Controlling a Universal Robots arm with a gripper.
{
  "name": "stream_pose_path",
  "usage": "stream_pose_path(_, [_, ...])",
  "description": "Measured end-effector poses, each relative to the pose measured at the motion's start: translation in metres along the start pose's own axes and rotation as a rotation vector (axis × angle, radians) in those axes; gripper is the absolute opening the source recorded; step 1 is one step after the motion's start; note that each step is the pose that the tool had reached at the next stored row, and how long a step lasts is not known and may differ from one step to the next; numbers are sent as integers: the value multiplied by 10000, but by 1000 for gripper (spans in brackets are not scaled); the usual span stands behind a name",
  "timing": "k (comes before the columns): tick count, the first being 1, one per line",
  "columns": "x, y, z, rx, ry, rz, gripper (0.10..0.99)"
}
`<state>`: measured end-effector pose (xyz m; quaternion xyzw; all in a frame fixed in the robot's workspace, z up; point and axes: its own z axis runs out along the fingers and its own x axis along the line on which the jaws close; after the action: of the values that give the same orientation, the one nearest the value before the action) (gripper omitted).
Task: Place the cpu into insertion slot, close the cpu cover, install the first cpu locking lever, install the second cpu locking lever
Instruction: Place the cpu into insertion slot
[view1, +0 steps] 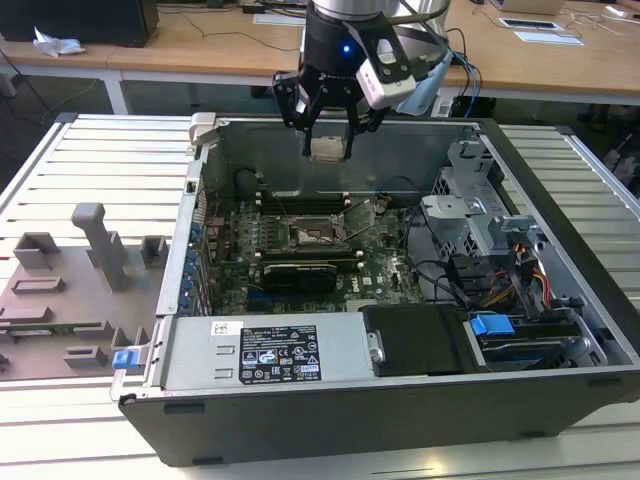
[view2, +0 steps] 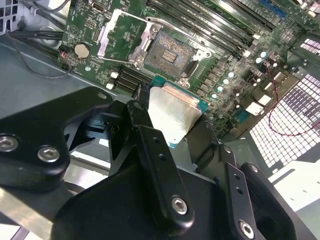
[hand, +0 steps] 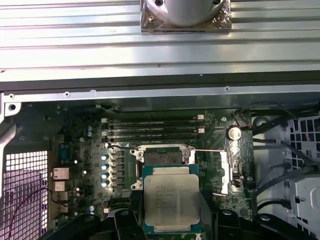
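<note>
The cpu (hand: 171, 202), a small square chip with a pale metal face and a green edge, is hanging in the air, clamped by two opposite edges between the black fingers of the pincer (view1: 328, 144). In the exterior view it is sitting high over the open computer case (view1: 330, 410), near the back wall and well above the board. In the first wrist view the insertion slot (hand: 162, 158), a square socket with a dark pin field and a silver rim, is lying bare just beyond the chip's far edge. Nothing is resting in it.

The cpu cover (hand: 220, 171), a thin silver frame with a square window, is standing swung open at one side of the socket. A thin locking lever (view2: 175, 32) is running along the socket's edge and seems to be unlatched, though that is a judgement.

So the work is sitting in its first step. The chip is not yet seated. The cover is not closed and neither lever looks fastened.

Around the socket a green circuit board (hand: 80, 165) is carrying long black memory sticks (hand: 150, 131). A silver power supply (view1: 200, 350) is lying along the near wall of the case. The case is resting on a slatted metal bench (view1: 100, 160), with a grey holder block (view1: 70, 290) on the exterior view's left.

As for writing, faint lines of print are showing on the chip's face, too small to make out. A black sticker with white logos (view1: 280, 354) is sitting on the power supply.
</note>
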<state>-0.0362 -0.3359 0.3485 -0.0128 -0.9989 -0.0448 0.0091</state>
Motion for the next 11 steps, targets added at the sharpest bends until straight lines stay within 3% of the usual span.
stream_pose_path(11, [-1, -5, 59, 0, -1, 0, 541])
